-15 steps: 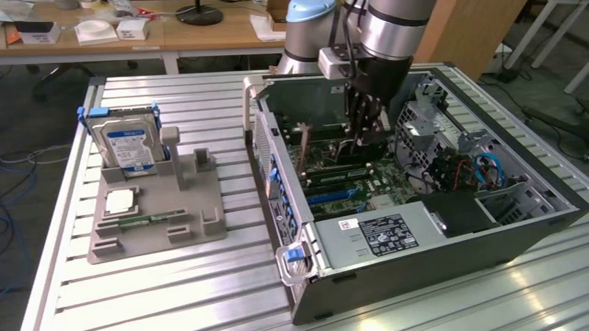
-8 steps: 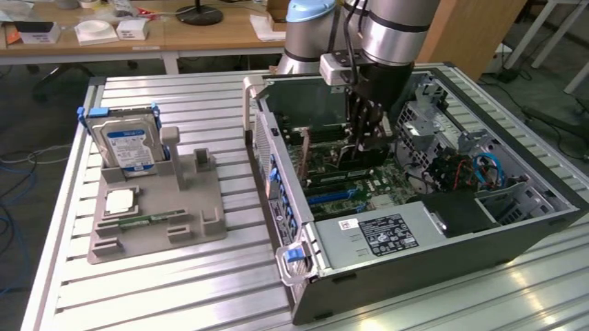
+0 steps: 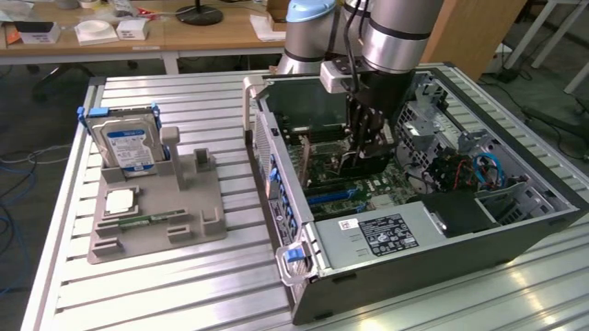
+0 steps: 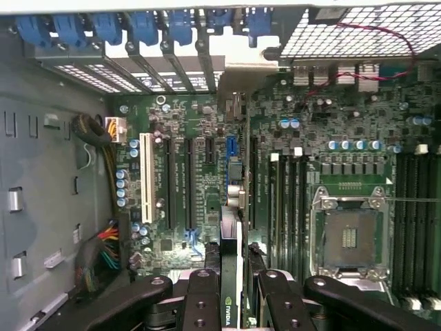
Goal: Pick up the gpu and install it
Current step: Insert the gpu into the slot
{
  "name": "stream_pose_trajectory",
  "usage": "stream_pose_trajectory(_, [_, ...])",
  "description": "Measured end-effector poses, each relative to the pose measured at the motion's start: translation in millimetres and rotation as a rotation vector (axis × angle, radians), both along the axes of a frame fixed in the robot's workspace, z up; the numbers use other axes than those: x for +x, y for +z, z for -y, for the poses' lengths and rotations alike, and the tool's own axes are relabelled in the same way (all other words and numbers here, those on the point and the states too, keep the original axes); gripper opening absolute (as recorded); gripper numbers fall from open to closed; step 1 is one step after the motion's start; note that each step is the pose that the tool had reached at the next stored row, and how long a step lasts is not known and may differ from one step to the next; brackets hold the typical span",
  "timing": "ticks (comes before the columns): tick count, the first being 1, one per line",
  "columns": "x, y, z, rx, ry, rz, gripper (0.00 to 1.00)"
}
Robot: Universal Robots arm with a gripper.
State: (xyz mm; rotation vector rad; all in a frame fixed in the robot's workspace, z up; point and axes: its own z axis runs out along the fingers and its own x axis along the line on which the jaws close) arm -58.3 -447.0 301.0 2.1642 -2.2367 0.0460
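Aluminium slatted table (image 3: 184,289) bears computer case (image 3: 414,265) with gpu (image 4: 232,276), wooden desk (image 3: 221,34) behind.

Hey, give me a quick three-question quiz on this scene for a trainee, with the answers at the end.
1. True or false: the gripper holds the gpu inside the computer case.
2. What stands upright in the grey fixture? A) hard drive B) fan C) keyboard
3. What colour are the clips on the case's expansion slots?
Key: 1 true; 2 A; 3 blue.
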Motion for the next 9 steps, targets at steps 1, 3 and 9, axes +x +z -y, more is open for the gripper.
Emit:
stream_pose_trajectory(1, [-0.5, -0.9, 0.4, -0.0021, 0.0, 0.0, 0.26])
stream_pose_trajectory(3, [-2.6, -3.6, 0.7, -0.0061, 0.0, 0.0, 0.26])
stream_pose_trajectory(9, [-11.8, -12.9, 0.7, -0.012, 0.001, 0.0, 0.26])
